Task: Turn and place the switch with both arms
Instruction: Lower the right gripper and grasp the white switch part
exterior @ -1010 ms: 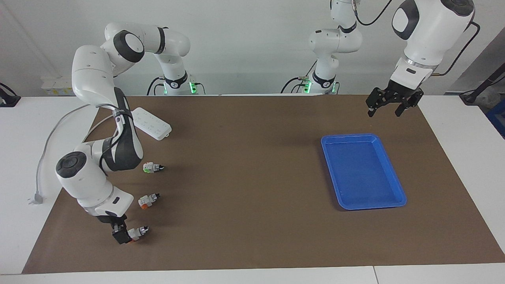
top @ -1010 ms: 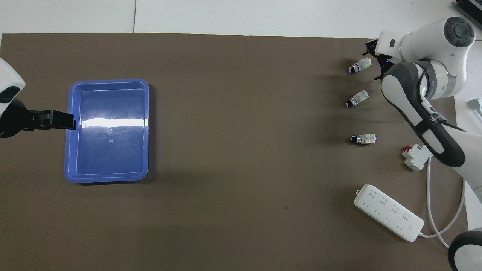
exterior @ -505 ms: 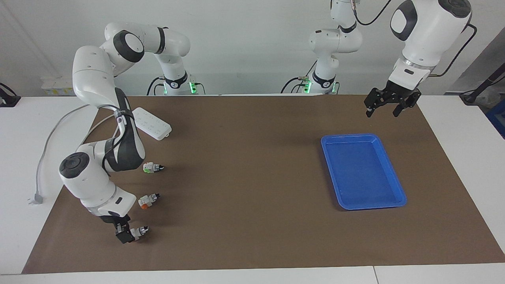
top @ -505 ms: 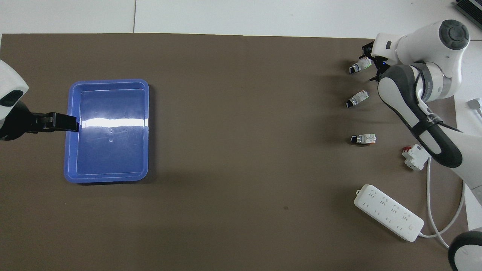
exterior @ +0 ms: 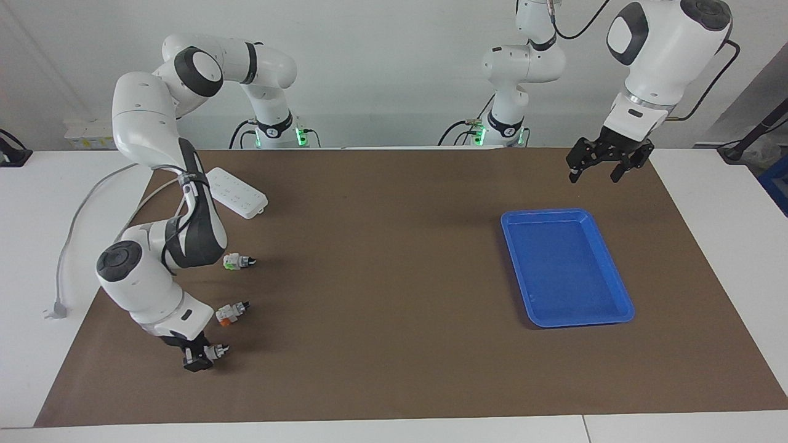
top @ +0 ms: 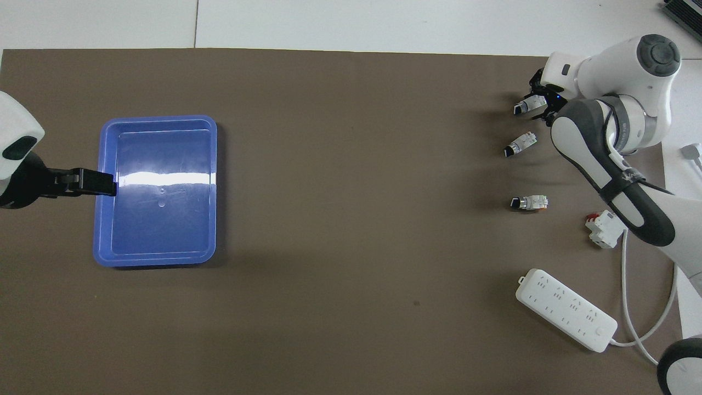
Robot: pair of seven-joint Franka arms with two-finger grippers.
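Switch: the switch (exterior: pixel 215 352) sat between the right gripper's closing fingers at the table's edge farthest from the robots, toward the right arm's end; in the overhead view it showed at about 2 o'clock from the table's middle (top: pixel 529 103), base hidden under the wrist, only collar and black tip clear
Right gripper: fingers still closing on the switch's body; contact with the brown mat (exterior: pixel 394 344) could not be made out
Left gripper: the left gripper (exterior: pixel 603 166) hung over the mat at 12 o'clock from the blue tray (exterior: pixel 623 294) in the facing view, fingers spread, holding nothing; in the overhead view only one dark finger (top: pixel 96 182) showed over the tray's rim, the rest of the gripper in view to the left
Second switch: an orange-based switch (exterior: pixel 230 312) lay just nearer the robots than the one at the right gripper
Green switch: the green-based switch (exterior: pixel 237 263) lay nearer still
Block: a white block with red parts (top: pixel 603 226) was partly covered by the right arm
Power strip: a white power strip (top: pixel 565 309) lay nearest the robots
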